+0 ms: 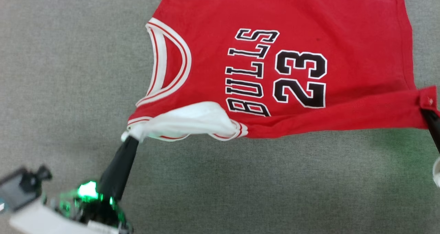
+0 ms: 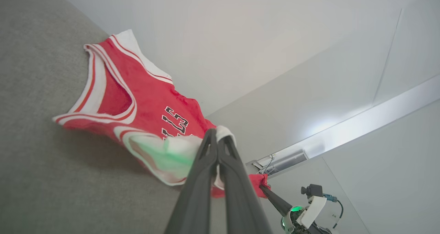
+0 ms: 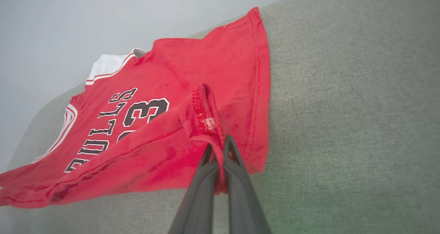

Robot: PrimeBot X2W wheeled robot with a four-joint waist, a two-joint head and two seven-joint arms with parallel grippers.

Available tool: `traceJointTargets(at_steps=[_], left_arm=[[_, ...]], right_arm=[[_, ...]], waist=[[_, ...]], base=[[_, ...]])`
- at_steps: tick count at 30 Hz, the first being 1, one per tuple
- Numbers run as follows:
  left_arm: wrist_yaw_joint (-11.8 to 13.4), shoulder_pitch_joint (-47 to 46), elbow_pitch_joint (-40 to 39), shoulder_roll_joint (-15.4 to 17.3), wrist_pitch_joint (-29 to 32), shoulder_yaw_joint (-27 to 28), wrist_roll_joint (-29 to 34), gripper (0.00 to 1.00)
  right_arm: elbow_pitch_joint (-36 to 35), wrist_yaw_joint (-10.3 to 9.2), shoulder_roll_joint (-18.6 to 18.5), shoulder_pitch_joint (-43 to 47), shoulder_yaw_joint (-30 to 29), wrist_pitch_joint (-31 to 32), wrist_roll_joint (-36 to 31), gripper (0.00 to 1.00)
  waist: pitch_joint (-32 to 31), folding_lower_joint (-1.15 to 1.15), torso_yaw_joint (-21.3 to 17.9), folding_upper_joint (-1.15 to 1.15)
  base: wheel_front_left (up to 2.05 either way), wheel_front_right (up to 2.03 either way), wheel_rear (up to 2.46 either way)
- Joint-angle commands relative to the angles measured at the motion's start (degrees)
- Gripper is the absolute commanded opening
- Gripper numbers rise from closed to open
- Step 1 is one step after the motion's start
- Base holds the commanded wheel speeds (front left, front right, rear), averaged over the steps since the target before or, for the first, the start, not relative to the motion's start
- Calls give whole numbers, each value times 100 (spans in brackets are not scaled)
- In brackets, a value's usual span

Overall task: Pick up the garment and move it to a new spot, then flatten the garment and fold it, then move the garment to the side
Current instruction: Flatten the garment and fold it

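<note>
The grey fabric surface (image 1: 51,72) is draped with the limp, light garment (image 1: 347,38). Shoulder and hem are clamped tight in the left claw (image 1: 130,139) and right claw (image 1: 427,111).

Garment count: one jersey (image 1: 213,21). Gripper count: two, one left gripper (image 1: 130,139) and one right gripper (image 1: 428,112). Support count: one grey bench (image 1: 68,72).

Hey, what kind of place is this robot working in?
Probably an indoor lab or test room: bare pale walls, a grey fabric work surface under the jersey, and what looks like a wall-mounted air unit.
</note>
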Motion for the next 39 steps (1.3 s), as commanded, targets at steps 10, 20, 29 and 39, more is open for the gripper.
traceJointTargets(at_steps=[10, 20, 29, 39], left_arm=[[11, -1986, 1319, -101, 327, -416, -195, 0], [11, -3155, 3042, -294, 403, -759, -235, 0], [29, -3626, 4748, -286, 316, -1376, 483, 0], [35, -3896, 4992, -30, 404, -1906, 691, 100]], right_arm=[[503, -4, 101, -757, -73, -237, -223, 0], [1070, -4, 310, -1048, -177, -620, -194, 0], [1762, -5, 206, -1165, 87, -1028, -393, 0], [1929, -4, -43, -1244, 503, -1390, -458, 78]], waist=[[312, 0, -44, 0], [647, 0, -176, 0], [882, 0, -176, 0], [686, 0, -169, 0]], base=[[0, 0, 0], [0, 0, 0], [0, 0, 0], [0, 0, 0]])
